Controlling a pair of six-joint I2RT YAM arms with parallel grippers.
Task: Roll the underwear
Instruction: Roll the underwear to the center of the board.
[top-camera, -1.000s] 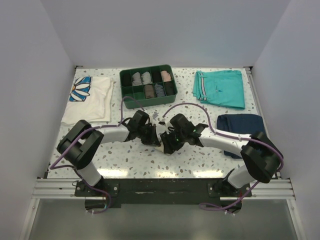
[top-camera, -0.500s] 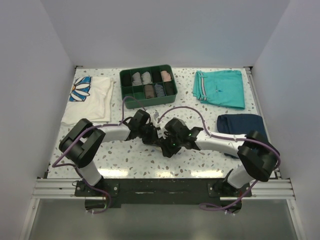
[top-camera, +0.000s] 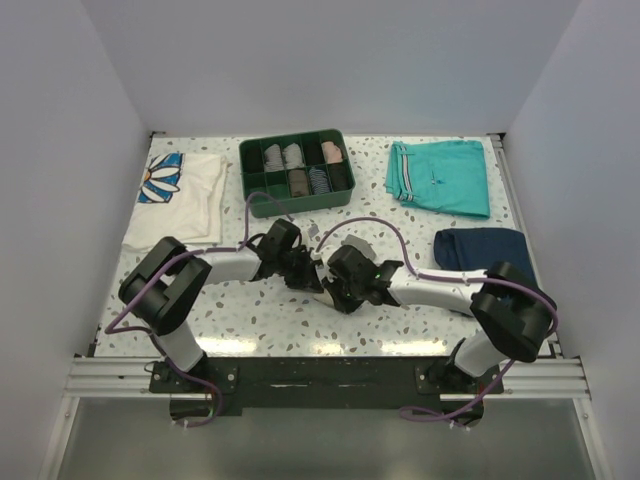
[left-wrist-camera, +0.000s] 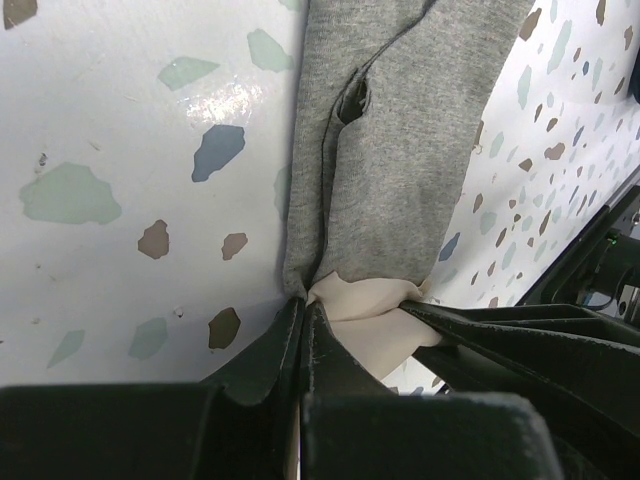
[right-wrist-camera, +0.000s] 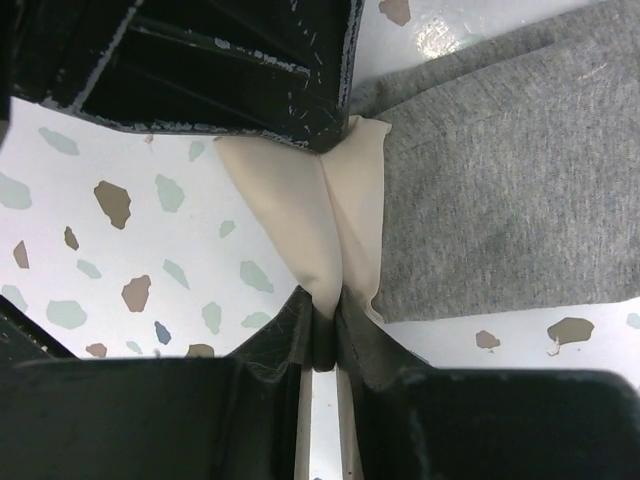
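The underwear (left-wrist-camera: 400, 150) is grey cloth with a cream lining, lying flat on the speckled table. In the left wrist view my left gripper (left-wrist-camera: 303, 310) is shut on its near edge, where grey meets cream. In the right wrist view my right gripper (right-wrist-camera: 325, 305) is shut on a raised fold of the cream lining, with the grey part of the underwear (right-wrist-camera: 520, 170) lying to the right. The two grippers meet nose to nose at the table's middle, the left gripper (top-camera: 308, 273) beside the right gripper (top-camera: 336, 283). They hide part of the underwear in the top view.
A green divided tray (top-camera: 296, 206) with several rolled items stands at the back centre. A white daisy-print shirt (top-camera: 185, 200) lies back left, teal shorts (top-camera: 440, 176) back right and a navy folded garment (top-camera: 482, 247) at the right.
My right gripper has come down beside the left gripper and closed on the cream fold. The left gripper has stayed shut on the underwear's edge.
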